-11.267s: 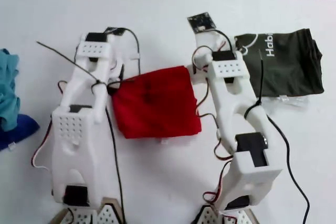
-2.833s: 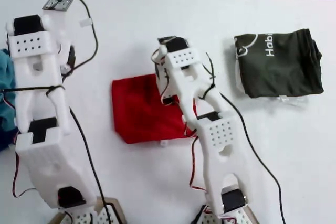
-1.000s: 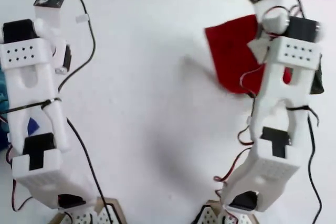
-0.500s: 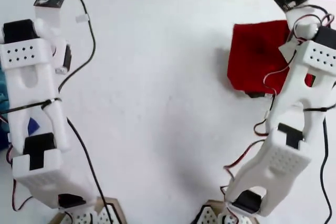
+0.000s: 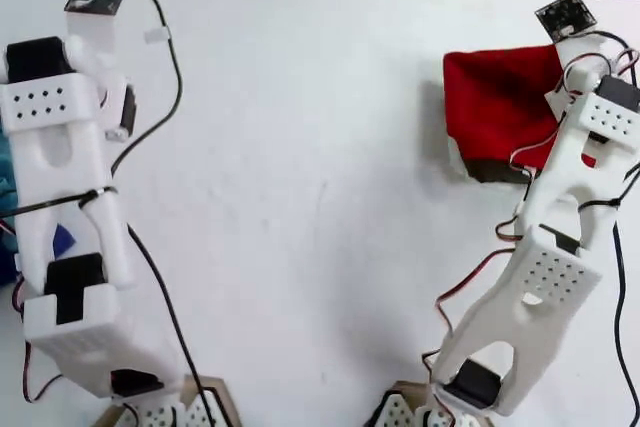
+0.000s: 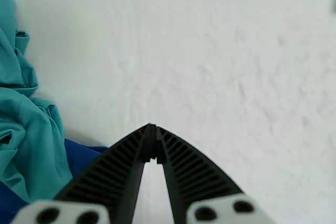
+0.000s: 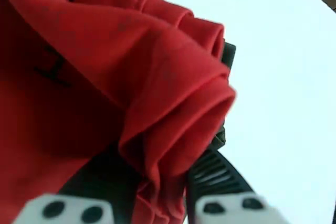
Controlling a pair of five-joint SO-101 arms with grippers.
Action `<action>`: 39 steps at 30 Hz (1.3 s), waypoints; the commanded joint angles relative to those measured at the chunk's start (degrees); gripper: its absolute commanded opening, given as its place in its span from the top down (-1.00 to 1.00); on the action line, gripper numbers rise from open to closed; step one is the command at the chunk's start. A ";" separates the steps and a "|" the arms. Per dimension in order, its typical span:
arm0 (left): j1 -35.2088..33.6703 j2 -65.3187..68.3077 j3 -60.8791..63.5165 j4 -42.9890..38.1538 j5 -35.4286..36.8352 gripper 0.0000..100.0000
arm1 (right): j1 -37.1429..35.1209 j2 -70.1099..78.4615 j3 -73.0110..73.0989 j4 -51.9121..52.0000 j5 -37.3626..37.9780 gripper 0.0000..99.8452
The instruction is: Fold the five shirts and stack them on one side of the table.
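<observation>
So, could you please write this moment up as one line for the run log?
right gripper: shut on red shirt, laid over dark shirt | left gripper: shut, near teal shirt and blue shirt

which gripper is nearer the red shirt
Right. The right gripper is shut on the red shirt, gripping its folded edge. The left gripper is shut over the table beside the teal shirt, far from the red one.
</observation>
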 commanded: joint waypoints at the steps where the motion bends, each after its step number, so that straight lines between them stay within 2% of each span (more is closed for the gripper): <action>1: -0.35 -3.34 0.04 -0.18 -0.18 0.95 | 0.84 -0.40 -1.14 -1.36 0.26 0.95; 3: -0.35 -3.43 0.04 -0.18 -0.18 0.95 | 1.36 -0.75 -1.14 -0.84 0.09 0.86; 7: -0.35 -3.43 0.04 -0.09 -0.09 0.95 | 3.03 -2.07 -1.14 0.22 -0.18 0.43; 9: -0.35 -3.34 0.04 0.26 -0.09 0.95 | 3.38 -3.47 -1.14 0.40 -0.18 0.31; 12: -0.35 -3.25 0.04 0.26 -0.09 0.95 | 4.09 -6.46 -1.14 0.40 -0.97 0.30; 18: -0.44 -3.43 0.04 0.26 -0.09 0.95 | 4.00 -12.97 -0.79 1.98 -15.65 0.30; 21: -1.49 -3.52 -0.22 1.14 -0.09 0.95 | 2.15 -15.60 -0.97 9.10 -18.99 0.45; 25: -3.87 -3.52 -0.31 1.76 -0.18 0.95 | -0.40 -17.19 -0.79 12.53 -18.46 0.97; 28: -5.27 -3.52 -0.22 1.93 -0.18 0.95 | -0.92 -15.69 -0.53 12.88 -18.55 0.90; 30: -6.51 -3.52 -0.04 1.93 -0.26 0.95 | 0.22 -13.85 -0.62 12.53 -18.46 0.96; 34: -9.05 -3.52 -0.13 1.93 -0.53 0.95 | 4.00 -8.66 -0.97 11.21 -18.11 0.96; 39: -10.73 -4.13 -0.40 1.93 -0.62 0.95 | 6.81 0.92 -1.05 2.86 -18.02 0.95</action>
